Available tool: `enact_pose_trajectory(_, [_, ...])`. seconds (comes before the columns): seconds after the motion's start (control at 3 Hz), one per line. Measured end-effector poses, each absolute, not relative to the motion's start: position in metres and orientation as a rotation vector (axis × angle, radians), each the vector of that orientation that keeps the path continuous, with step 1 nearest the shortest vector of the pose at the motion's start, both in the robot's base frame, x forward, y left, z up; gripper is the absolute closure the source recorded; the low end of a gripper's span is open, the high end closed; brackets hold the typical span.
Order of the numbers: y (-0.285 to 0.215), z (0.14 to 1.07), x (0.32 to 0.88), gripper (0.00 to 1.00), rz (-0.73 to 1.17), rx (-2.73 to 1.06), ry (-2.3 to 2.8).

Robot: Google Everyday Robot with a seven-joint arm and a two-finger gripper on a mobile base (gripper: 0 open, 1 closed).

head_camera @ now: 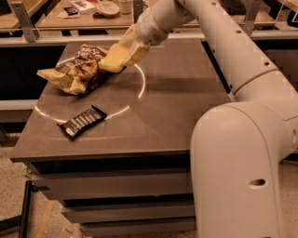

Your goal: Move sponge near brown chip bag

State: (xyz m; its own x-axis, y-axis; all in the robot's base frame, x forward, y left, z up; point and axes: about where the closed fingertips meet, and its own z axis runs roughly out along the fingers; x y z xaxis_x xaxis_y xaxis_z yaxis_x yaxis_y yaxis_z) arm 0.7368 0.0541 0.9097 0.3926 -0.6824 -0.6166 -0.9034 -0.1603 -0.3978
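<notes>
The brown chip bag [73,70] lies crumpled on the far left part of the dark table [177,107]. My gripper [125,55] reaches in from the upper right and hangs low over the table just right of the bag. It is shut on the pale yellow sponge [110,60], whose left end touches or overlaps the bag's right edge. I cannot tell whether the sponge rests on the table.
A flat black candy bar [82,122] with white lettering lies at the front left of the table. My white arm [242,139] fills the right side of the view. A shelf with small items [93,11] runs behind the table.
</notes>
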Motion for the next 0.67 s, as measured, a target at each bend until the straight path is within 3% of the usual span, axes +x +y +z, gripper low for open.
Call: enact_pose_trajectory(0.67, [0.087,0.881,0.725,1.00,0.367,-1.947,1.329])
